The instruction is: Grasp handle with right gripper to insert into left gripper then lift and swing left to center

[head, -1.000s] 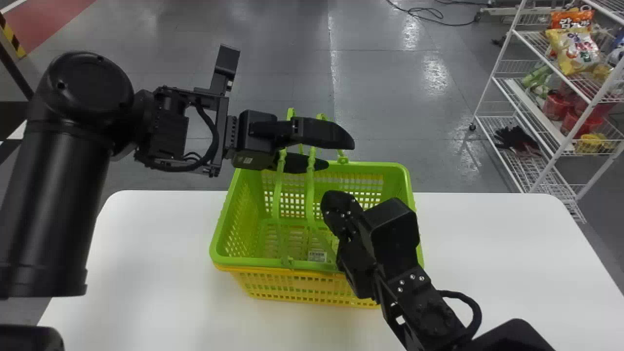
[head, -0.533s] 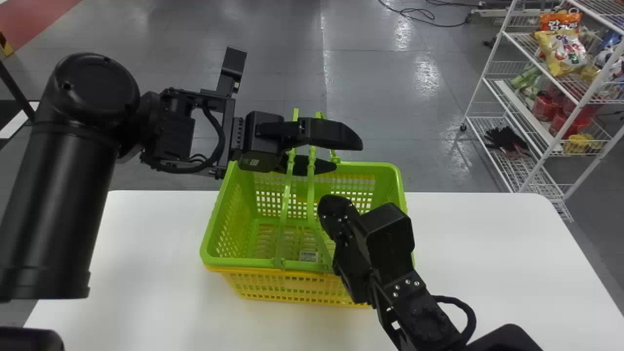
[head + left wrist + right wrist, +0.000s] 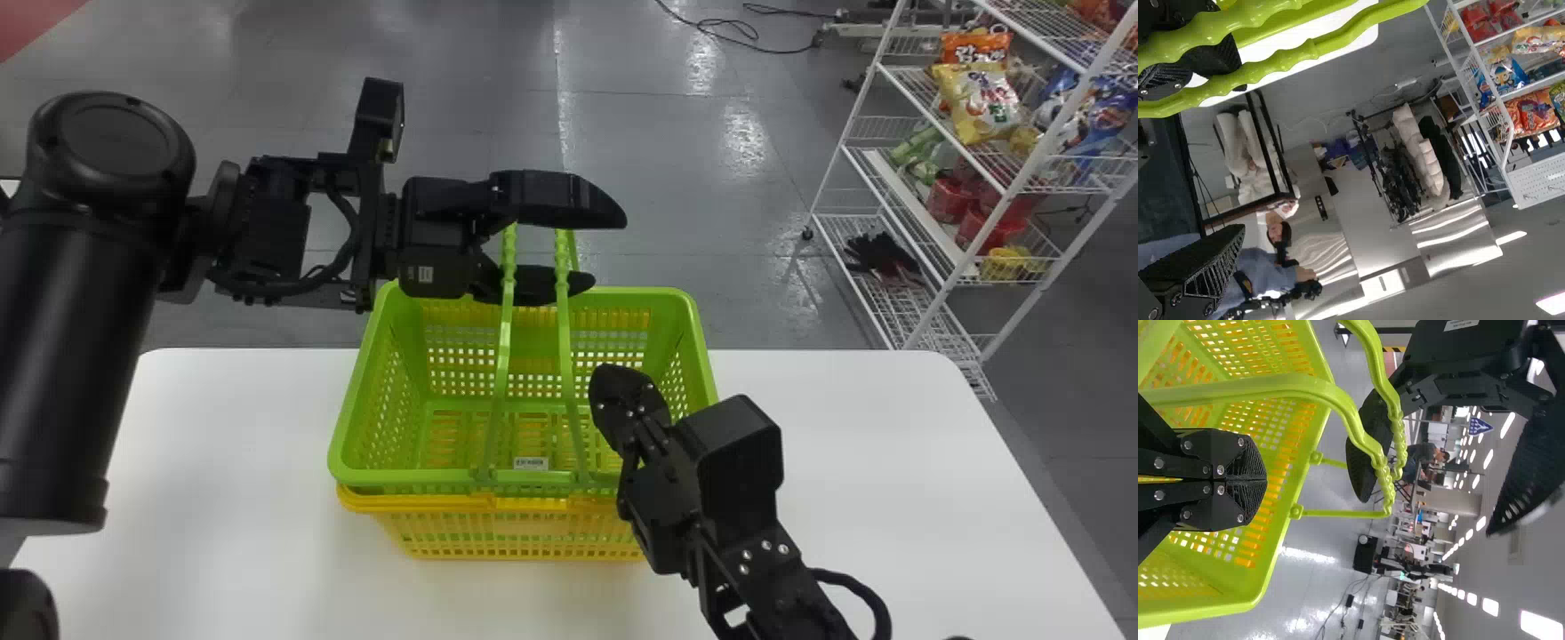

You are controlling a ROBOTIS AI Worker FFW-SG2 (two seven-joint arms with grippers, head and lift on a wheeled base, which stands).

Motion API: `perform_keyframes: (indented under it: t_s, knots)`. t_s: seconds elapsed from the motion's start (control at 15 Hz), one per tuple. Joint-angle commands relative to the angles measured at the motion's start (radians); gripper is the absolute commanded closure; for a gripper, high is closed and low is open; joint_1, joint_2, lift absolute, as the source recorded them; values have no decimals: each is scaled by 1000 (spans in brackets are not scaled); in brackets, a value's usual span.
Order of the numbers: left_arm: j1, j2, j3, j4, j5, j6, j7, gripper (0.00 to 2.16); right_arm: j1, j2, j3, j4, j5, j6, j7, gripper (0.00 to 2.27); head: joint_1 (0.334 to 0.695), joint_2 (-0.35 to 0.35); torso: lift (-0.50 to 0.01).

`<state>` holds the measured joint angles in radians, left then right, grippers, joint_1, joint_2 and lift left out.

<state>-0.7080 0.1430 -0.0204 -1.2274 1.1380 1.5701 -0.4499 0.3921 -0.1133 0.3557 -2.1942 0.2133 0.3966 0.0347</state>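
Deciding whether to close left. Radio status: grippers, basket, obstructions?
Left gripper open, both handles between its fingers. Right gripper shut, empty, over green basket. Green basket nested in yellow basket on table. Nothing apparent blocking left's close.

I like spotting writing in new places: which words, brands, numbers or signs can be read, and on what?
None can be quoted with certainty.
White label in the green basket: too small.
Small label on the left gripper: too small.
Snack bags: print unclear.
Blue sign: too small.
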Motion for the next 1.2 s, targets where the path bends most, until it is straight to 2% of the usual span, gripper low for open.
perform_keyframes:
  t_s: [0.0,0.2,0.33,0.53,0.67,1.13]
  knots:
    - [-19,3,5,37,42,1,0,66,100,-37,-32,-68,0,-44,1,2172,695,-74,-93]
    - [-54,7,4,63,66,1,2,66,260,-91,-73,-127,0,-201,5,1784,695,-103,-93]
    - [-90,10,-4,91,95,1,5,66,330,-94,-107,-119,0,-281,5,1123,695,-113,-93]
    - [-122,13,-7,123,126,1,13,66,376,-92,-136,-62,-8,-363,5,292,695,-135,-93]
    - [-134,17,-9,134,154,1,22,66,393,-92,-141,-15,-15,-437,5,161,695,-143,-93]
    - [-255,82,-35,259,282,1,86,73,446,-69,-198,119,-63,-732,2,140,695,-130,-93]
